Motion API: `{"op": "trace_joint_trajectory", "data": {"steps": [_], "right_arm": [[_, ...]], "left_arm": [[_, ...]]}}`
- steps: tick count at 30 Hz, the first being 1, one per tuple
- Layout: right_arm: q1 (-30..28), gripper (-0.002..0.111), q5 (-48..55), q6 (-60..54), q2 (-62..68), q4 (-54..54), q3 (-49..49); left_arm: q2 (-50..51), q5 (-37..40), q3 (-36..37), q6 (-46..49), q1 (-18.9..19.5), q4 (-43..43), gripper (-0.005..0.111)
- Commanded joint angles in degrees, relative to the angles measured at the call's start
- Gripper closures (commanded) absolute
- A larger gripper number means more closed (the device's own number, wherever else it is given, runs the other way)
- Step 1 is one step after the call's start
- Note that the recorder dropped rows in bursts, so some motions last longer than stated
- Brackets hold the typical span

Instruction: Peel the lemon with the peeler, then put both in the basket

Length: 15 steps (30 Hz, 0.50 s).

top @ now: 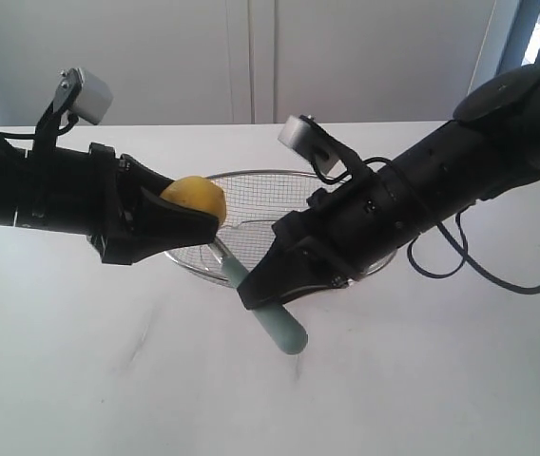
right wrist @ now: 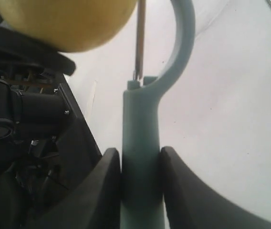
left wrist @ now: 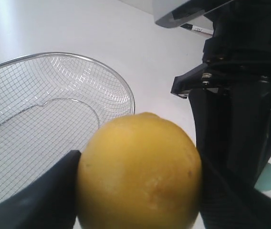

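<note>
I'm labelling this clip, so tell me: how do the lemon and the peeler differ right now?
The lemon is round and yellow; the peeler is long, pale teal, with a slim metal blade. The lemon sits in the left gripper, the peeler in the right gripper. In the exterior view the lemon is higher, while the peeler slants up toward it from below. Shared: each is clamped between fingers.

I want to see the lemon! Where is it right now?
The lemon is pinched in the left gripper, left of centre in the exterior view, by the basket at its left rim, with the peeler blade close beside it.
</note>
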Motion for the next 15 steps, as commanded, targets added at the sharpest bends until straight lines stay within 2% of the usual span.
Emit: {"op": "trace_joint_trajectory", "data": {"steps": [1,11,15], "right_arm": [[-0.4,0.108,-2.3,0.2,-0.3,-0.2,0.0],[-0.4,0.108,-4.3,1.0,-1.0,-0.5,0.0],[-2.4,0.108,-4.5,1.7,-2.6,-0.5,0.0]], "left_arm": [[-0.1,1.2,0.1,-0.5,-0.2,-1.1,0.107],[-0.1,1.2,0.1,-0.5,-0.2,-1.1,0.107],[-0.1,1.2,0.1,-0.5,-0.2,-1.1,0.107]]}}
